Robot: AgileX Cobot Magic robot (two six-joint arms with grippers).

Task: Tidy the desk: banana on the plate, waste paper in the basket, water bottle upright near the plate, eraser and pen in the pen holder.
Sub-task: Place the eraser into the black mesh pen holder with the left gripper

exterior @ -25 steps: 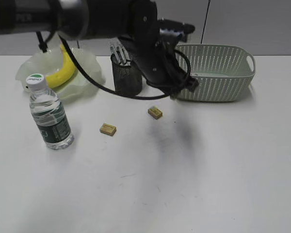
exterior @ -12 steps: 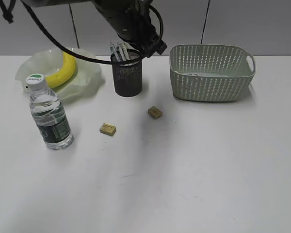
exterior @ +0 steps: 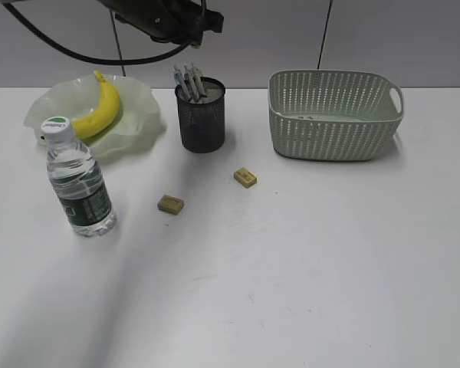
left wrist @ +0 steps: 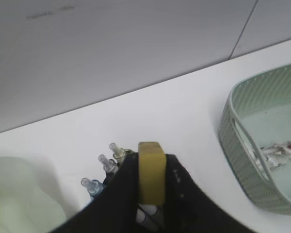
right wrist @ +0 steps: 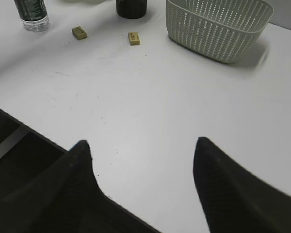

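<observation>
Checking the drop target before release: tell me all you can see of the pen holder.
The pen holder is a black mesh cylinder, seemingly metal, standing upright on the white desk between the plate and the basket, touching neither. Several pens with clear caps lean out of its open top toward the left. In the left wrist view it sits just below the gripper.

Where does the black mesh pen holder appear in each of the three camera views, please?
Exterior view: the pen holder stands upright at upper centre, between the plate and the basket.
Left wrist view: bottom centre, mostly hidden behind the left gripper; only its pens show clearly.
Right wrist view: top edge, cut off, left of the basket.
Shared landmark: the basket.
</observation>
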